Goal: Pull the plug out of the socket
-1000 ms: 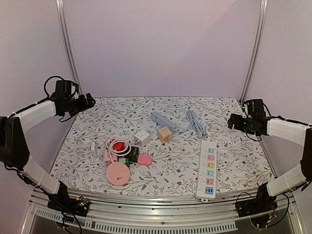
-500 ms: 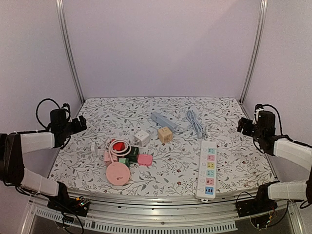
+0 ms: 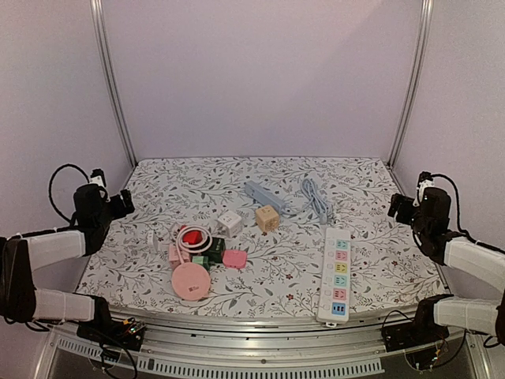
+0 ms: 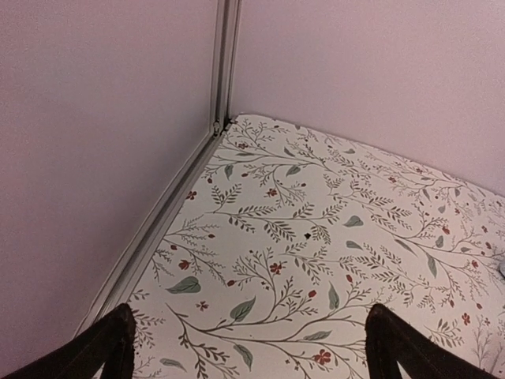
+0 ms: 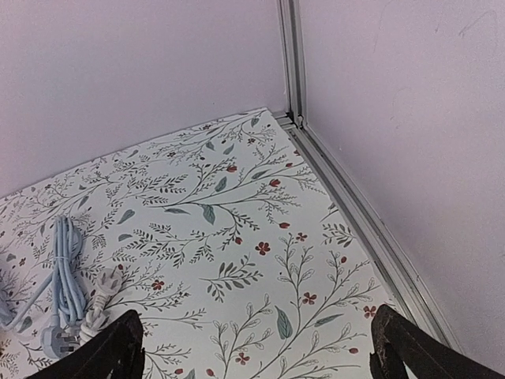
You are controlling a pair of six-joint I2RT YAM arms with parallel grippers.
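In the top view a cluster of small sockets and plugs lies left of the middle. It holds a red plug [image 3: 189, 236] inside a white cord loop, a pink block [image 3: 177, 253], a dark green cube [image 3: 211, 250] and a pink round reel [image 3: 190, 280]. How the red plug is seated is too small to tell. My left gripper [image 3: 124, 202] hangs at the table's left edge, well away from the cluster. In its wrist view the left gripper [image 4: 252, 347] is open over bare cloth. My right gripper [image 3: 397, 208] sits at the right edge, and its wrist view shows the right gripper [image 5: 259, 347] open and empty.
A white power strip [image 3: 335, 272] with coloured outlets lies front right. A grey-blue strip [image 3: 264, 193], a beige cube socket [image 3: 267, 217] and a white cube [image 3: 230, 223] sit mid-table. A coiled pale cable [image 3: 316, 197] lies behind; the same cable [image 5: 67, 284] shows at the right wrist's left. Frame posts stand at both back corners.
The left gripper has dropped lower, the right one has risen, and both arms have drawn back toward the near side edges of the table. Both grippers stayed open, and nothing on the table moved.
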